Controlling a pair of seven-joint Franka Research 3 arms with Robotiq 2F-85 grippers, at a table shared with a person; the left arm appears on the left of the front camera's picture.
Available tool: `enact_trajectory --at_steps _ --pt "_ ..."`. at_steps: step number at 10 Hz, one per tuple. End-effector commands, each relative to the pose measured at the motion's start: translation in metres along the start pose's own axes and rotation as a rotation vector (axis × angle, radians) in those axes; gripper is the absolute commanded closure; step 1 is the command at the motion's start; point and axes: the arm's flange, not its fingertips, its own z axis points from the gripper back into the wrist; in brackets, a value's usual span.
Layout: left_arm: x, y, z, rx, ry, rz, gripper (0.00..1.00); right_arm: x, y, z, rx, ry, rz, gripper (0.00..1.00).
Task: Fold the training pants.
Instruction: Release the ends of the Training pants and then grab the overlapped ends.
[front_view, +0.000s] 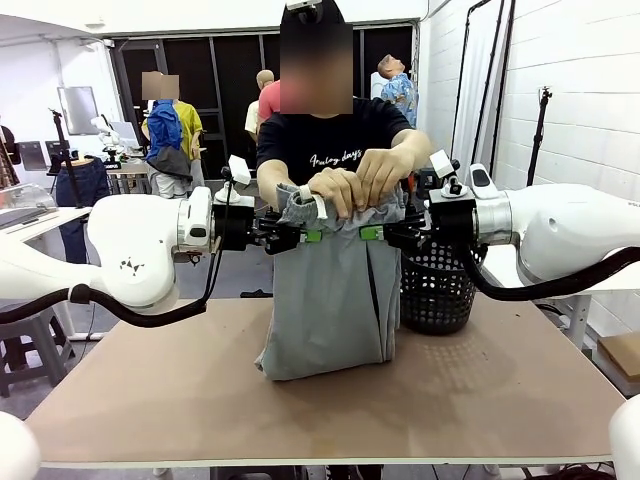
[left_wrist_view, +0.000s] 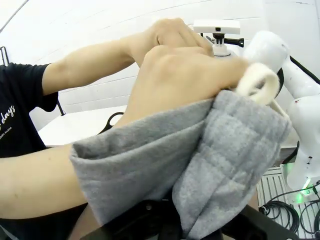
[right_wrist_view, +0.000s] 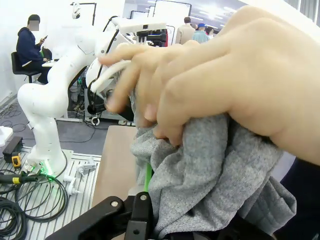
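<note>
While they hang over the middle of the table (front_view: 500, 390), the training pants (front_view: 330, 300) are held up by their gathered waistband, and the grey cloth drops straight down to a flat, straight lower edge. The left gripper (front_view: 308, 236) pinches the waistband from one side and the right gripper (front_view: 372, 233) from the other, each with its jaws closed tight on the cloth. Between them the person's hands (front_view: 360, 182) clutch the top edge, one laid partly over the other. A loop of the white drawstring (left_wrist_view: 257, 82) pokes out beside the knuckles in the left wrist view. A black mesh basket (front_view: 440, 290) stands on the table just behind the pants, under the right arm.
</note>
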Motion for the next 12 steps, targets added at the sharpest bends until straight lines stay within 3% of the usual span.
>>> enact_trajectory --at_steps 1,12 --pt "0.0021 0.0010 -0.0006 0.002 -0.004 -0.001 1.00 0.0018 0.0017 -0.0013 0.001 -0.002 0.004 1.00" --pt "0.0021 0.0010 -0.0006 0.002 -0.004 -0.001 1.00 0.0018 0.0017 -0.0013 0.001 -0.002 0.004 1.00"
